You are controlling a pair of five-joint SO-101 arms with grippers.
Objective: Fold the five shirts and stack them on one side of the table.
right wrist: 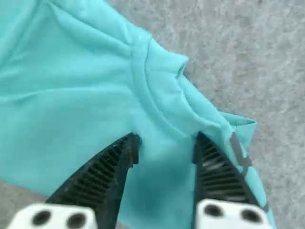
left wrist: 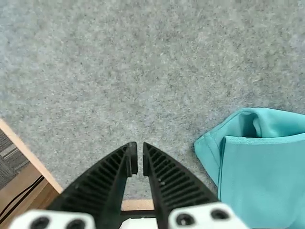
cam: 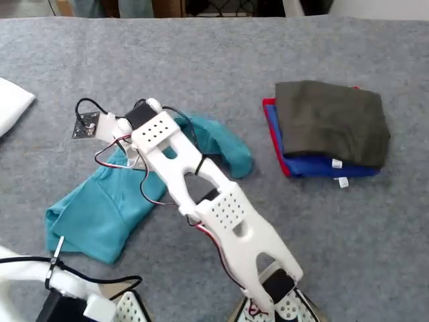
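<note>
Three of five folded and piled, by the look of it, at the right of the high view: dark olive shirt on top, blue shirt beneath, red shirt peeking out at the bottom. Leaves two to do, at a guess: teal shirt, rumpled and sprawled left of centre, and a white cloth at the left edge, perhaps the fifth, too cut off to tell.

Right arm stretched from bottom centre up toward the teal shirt. Right gripper closing, jaws about half open, poised directly over the teal fabric just beside the collar. Nothing grasped; impossible to say whether the fingertips touch the cloth.

Left gripper clenched on nothing, barely a sliver between the tips, above bare grey table, with the teal shirt's edge near but apart from it.

Looks like the fourth fold under way, the teal shirt already folded over into a long strip.
</note>
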